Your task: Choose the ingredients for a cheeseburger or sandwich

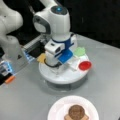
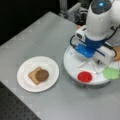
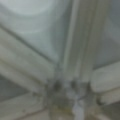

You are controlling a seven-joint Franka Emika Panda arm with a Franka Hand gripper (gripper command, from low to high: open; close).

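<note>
The gripper (image 1: 58, 65) is sitting low over the white round divided tray (image 1: 53, 76), hand pressing close to its ribs; whether its fingers are parted or closed I cannot tell, the white and blue hand is hiding them in both front views. The wrist view is showing only the tray's white dividers (image 3: 75, 50) meeting at a hub, very close up. Surface is a plain grey metal table (image 2: 37, 32), with dark background behind it. On the tray, a red round disc (image 2: 85, 76) is lying at the rim nearest the plate, a green lettuce-like piece (image 2: 111, 73) is lying beside it, and a yellow cheese square (image 1: 41, 58) is peeking out from behind the hand at a front view's left. A brown toast piece (image 2: 117, 53) is showing at a front view's right edge. Well apart from the tray, a white round paper plate (image 2: 25, 75) is carrying a brown toast square (image 2: 32, 75) with a dark brown round patty (image 2: 41, 75) resting on it. The arm's grey base block (image 1: 15, 53) is standing at a front view's left. Bare table is lying between tray and plate.
</note>
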